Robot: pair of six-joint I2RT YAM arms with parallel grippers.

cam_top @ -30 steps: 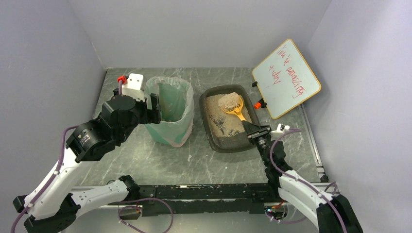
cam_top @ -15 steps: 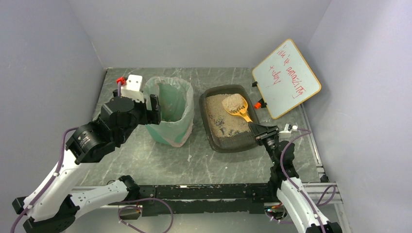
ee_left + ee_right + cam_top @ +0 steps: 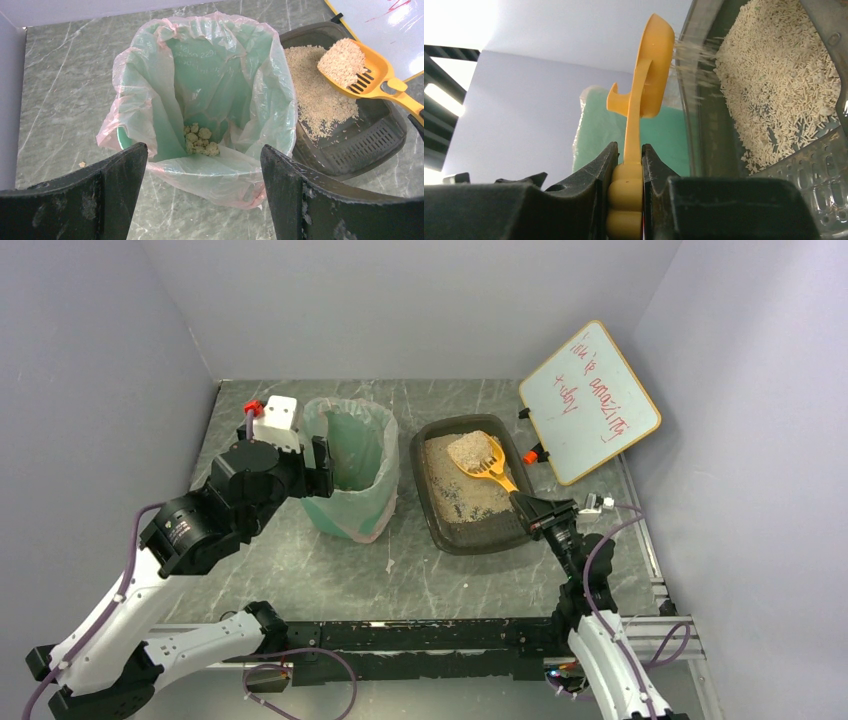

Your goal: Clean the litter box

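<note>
My right gripper [image 3: 629, 167] was clamped tight on the handle of the orange scoop [image 3: 646, 70]. Its loaded bowl hung over the far half of the litter box [image 3: 470, 540], with grains spilling down along the box wall. The litter box sat right of centre on the table [image 3: 320, 570], its left rim just beside the green bin [image 3: 215, 60] and its far right corner near the whiteboard [image 3: 590, 400]. My left gripper [image 3: 200, 160] stood wide apart, holding nothing, at the bin's left side. Bare tabletop lay in front of both.
</note>
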